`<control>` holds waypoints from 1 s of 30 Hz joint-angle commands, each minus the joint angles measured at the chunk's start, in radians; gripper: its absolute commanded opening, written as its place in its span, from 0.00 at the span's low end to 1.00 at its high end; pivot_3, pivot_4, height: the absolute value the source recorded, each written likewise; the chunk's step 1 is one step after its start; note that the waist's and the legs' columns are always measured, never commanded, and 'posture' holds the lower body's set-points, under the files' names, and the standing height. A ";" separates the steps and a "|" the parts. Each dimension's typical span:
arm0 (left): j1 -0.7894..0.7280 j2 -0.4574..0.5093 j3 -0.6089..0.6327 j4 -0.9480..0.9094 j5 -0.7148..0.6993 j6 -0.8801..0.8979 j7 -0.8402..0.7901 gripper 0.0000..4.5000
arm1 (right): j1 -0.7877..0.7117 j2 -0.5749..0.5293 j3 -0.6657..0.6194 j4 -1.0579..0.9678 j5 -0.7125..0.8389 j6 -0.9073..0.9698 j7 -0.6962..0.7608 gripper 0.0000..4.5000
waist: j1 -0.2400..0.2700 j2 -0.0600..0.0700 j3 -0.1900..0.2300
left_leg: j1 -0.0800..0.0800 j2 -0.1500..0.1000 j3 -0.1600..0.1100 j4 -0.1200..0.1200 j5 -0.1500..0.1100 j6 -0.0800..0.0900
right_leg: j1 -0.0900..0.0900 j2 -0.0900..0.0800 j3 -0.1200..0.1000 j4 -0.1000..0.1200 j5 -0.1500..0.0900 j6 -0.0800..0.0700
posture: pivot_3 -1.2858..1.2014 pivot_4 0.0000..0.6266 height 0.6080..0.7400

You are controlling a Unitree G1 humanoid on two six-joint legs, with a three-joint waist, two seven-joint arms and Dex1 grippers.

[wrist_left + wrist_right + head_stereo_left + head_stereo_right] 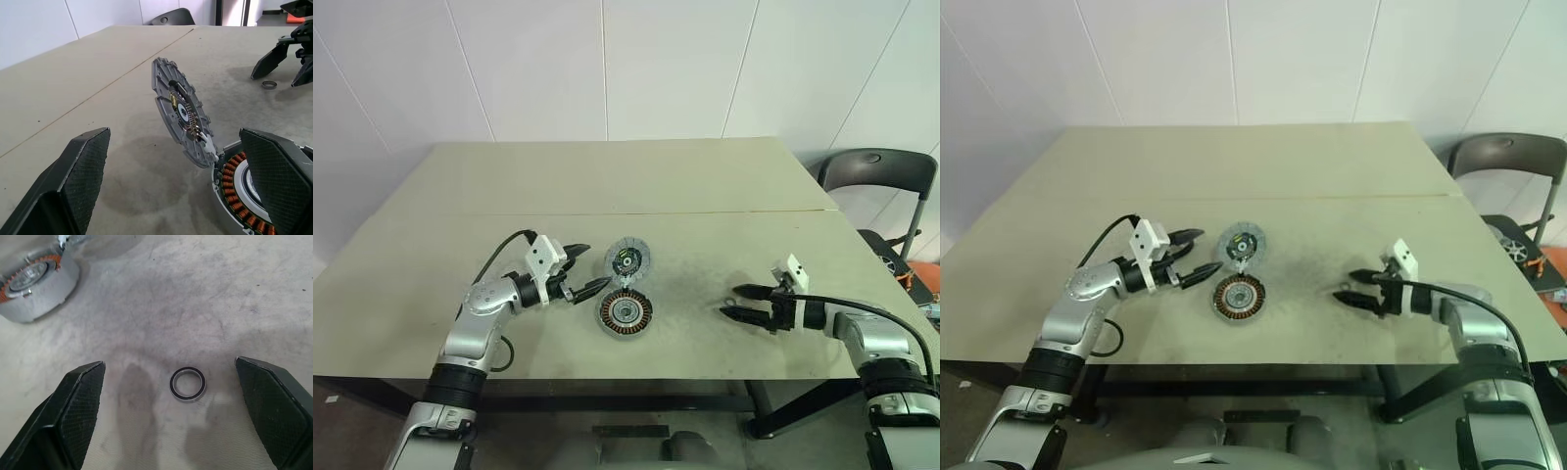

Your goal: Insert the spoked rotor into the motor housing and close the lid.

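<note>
We list: spoked rotor [626, 312], copper-brown radial windings, silvery hub; lid [627, 259], grey, dark centre; counter [705, 176], beige; ring [188, 383], black-rimmed.

Between grippers: motor housing, lid and a small ring [188, 383].
Obstacle: lid [627, 259] tilted, leaning on housing [625, 313].

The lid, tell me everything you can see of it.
The lid is a flat grey metal-looking disc with a notched rim and a dark centre bearing small parts. It is tilted up off the table, its lower edge against the motor housing, which holds the spoked rotor. No gripper touches it.
</note>
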 commanded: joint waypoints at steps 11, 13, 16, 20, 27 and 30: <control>-0.023 -0.009 -0.002 -0.024 0.000 0.001 0.006 1.00 | 0.023 -0.057 0.055 0.070 -0.096 -0.050 -0.048 0.99 | 0.003 -0.003 -0.002 | 0.001 0.000 0.000 0.002 0.000 0.000 | 0.003 0.000 0.000 0.000 -0.002 0.001 | 0.52 0.00 1.00; -0.020 -0.011 -0.002 -0.021 0.000 -0.002 0.006 1.00 | 0.028 -0.057 0.059 0.069 -0.097 -0.052 -0.046 0.99 | 0.005 -0.003 -0.002 | 0.001 0.000 0.000 0.002 0.000 0.000 | 0.003 0.000 0.000 0.000 -0.002 0.001 | 0.52 0.00 1.00; -0.016 -0.012 -0.002 -0.022 0.000 -0.004 0.006 1.00 | 0.034 -0.056 0.058 0.056 -0.089 -0.048 -0.040 0.99 | 0.014 -0.004 -0.003 | 0.002 0.000 0.000 0.002 0.000 0.000 | 0.003 0.000 0.000 0.000 -0.002 0.001 | 0.52 0.00 1.00; -0.012 -0.012 -0.002 -0.021 0.001 -0.008 0.002 1.00 | 0.031 -0.052 0.066 0.053 -0.092 -0.039 -0.046 0.99 | 0.026 -0.006 -0.004 | 0.003 0.000 0.000 0.002 0.000 0.000 | 0.004 0.000 0.000 0.000 -0.002 0.000 | 0.52 0.00 1.00; -0.014 -0.008 0.000 -0.019 0.002 -0.010 -0.003 1.00 | 0.034 -0.051 0.064 0.058 -0.094 -0.046 -0.064 0.99 | 0.026 -0.006 -0.004 | 0.007 0.000 0.002 0.001 0.000 0.000 | 0.008 0.000 0.000 -0.001 -0.003 0.000 | 0.52 0.00 1.00; -0.018 -0.008 -0.002 -0.020 0.002 -0.007 -0.005 1.00 | 0.037 -0.054 0.056 0.049 -0.085 -0.049 -0.062 0.99 | 0.026 -0.005 -0.003 | 0.010 0.000 0.002 0.001 0.000 0.000 | 0.012 0.000 0.000 -0.002 -0.003 0.000 | 0.52 0.00 1.00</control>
